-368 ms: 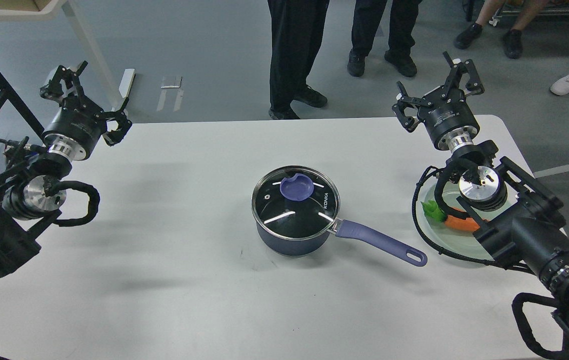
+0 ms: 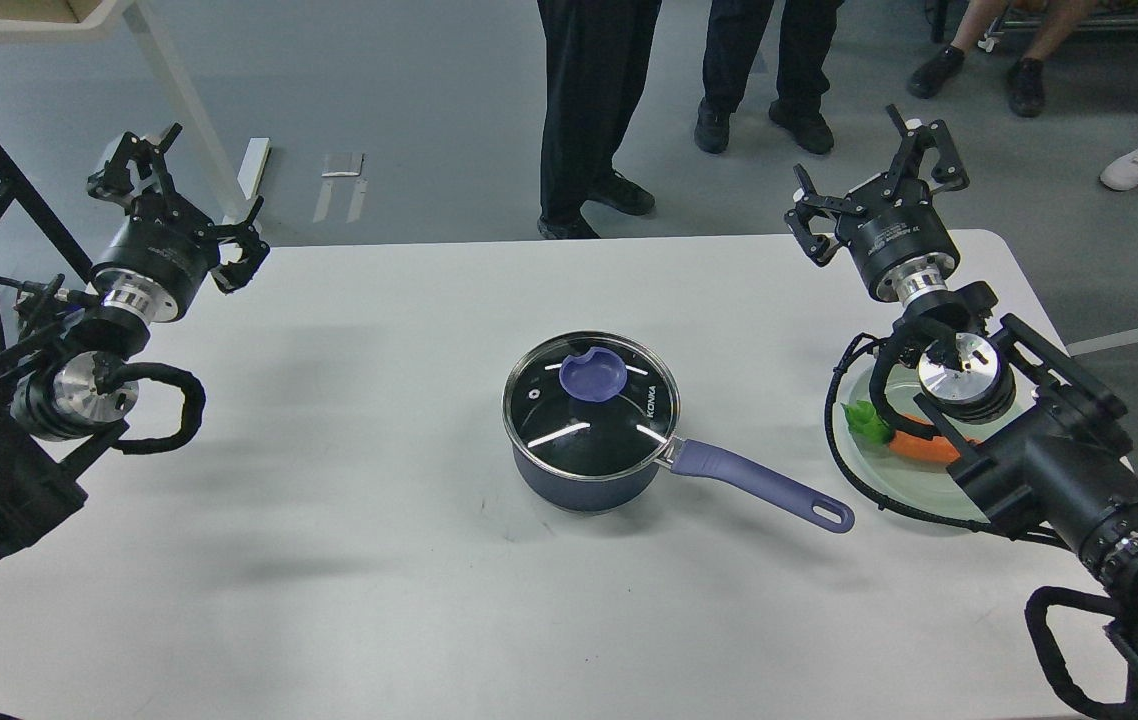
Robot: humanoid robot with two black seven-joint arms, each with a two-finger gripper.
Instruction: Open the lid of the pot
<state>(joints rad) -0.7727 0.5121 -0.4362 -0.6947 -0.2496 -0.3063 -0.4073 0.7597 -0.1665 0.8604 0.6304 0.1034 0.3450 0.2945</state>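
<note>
Pot (image 2: 584, 455) mid-table, lid (image 2: 590, 403) on, plate of food to its right.
Handle (image 2: 759, 484) pts right twd plate (image 2: 904, 480); our left gripper (image 2: 174, 200) & right gripper (image 2: 874, 180) both spread open, empty.

Head camera looks down, seemingly steeply, over the table (image 2: 349, 560).

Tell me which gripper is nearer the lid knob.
Right. The right gripper is up and to the right of the lid knob; the left gripper sits farther off, up-left, at the table edge.
</note>
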